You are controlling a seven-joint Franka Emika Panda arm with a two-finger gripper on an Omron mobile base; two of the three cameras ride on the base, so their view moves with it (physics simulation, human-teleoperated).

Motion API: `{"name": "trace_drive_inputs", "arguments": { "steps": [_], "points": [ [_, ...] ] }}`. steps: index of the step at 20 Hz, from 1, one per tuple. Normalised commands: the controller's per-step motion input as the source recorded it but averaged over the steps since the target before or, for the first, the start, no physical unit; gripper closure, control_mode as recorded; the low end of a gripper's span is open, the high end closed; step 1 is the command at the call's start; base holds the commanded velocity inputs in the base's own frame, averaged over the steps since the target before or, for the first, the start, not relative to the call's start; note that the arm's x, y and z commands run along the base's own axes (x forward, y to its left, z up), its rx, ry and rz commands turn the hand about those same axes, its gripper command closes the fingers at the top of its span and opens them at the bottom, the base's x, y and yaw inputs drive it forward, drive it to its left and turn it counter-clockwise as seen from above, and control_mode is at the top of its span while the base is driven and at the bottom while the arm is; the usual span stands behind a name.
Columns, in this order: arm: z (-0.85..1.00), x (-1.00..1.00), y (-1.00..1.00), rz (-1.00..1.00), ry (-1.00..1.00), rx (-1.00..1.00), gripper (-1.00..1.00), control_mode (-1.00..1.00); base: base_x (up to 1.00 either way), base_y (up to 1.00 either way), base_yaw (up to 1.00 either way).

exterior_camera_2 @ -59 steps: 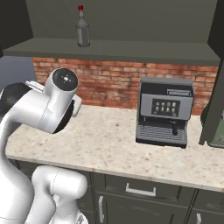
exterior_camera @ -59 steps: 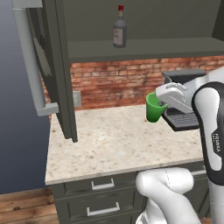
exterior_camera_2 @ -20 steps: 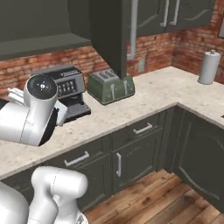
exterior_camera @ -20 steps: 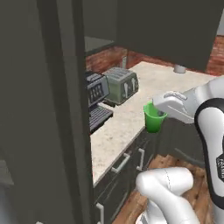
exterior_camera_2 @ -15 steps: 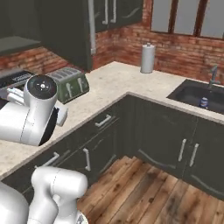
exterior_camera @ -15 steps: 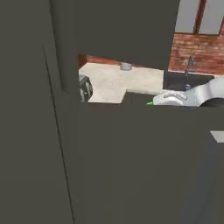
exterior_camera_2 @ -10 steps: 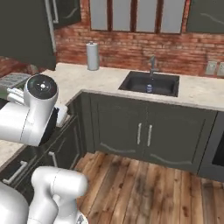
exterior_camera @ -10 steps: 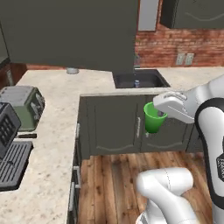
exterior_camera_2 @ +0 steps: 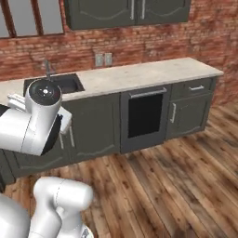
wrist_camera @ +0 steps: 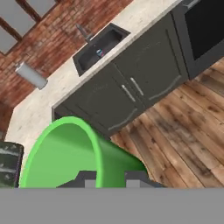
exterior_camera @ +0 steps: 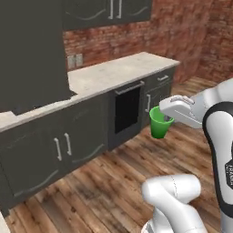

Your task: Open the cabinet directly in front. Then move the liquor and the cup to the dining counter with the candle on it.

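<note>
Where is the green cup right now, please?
In the left base view, the cup is held in the gripper, above the wooden floor.

My gripper [exterior_camera: 164, 119] partly covers the small bright green tapered plastic cup [exterior_camera: 159, 125]; its fingertips can be made out. In the hand view, the picture's bottom cuts off the cup's base.

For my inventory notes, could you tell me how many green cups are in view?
1: the cup is held in the claw above the wooden floor. Others may be hidden.

Base turned toward oven [exterior_camera_2: 145, 115] stretch.
</note>
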Motion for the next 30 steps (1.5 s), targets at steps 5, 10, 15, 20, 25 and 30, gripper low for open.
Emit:
{"name": "trace_drive_inputs", "arguments": {
  "steps": [5,10,15,20,25,30],
  "points": [
    [0.00,0.00,0.00,0.00,0.00,0.00,1.00,1.00,0.00,0.00,-1.00],
    [0.00,0.00,0.00,0.00,0.00,0.00,1.00,1.00,0.00,0.07,-0.99],
    [0.00,0.00,0.00,0.00,0.00,0.00,1.00,1.00,0.01,0.16,-0.92],
    [0.00,0.00,0.00,0.00,0.00,0.00,1.00,1.00,0.02,0.12,-0.74],
    [0.00,0.00,0.00,0.00,0.00,0.00,1.00,1.00,0.02,-0.03,-0.02],
    [0.00,0.00,0.00,0.00,0.00,0.00,1.00,1.00,0.07,-0.07,-0.06]
  ]
}}
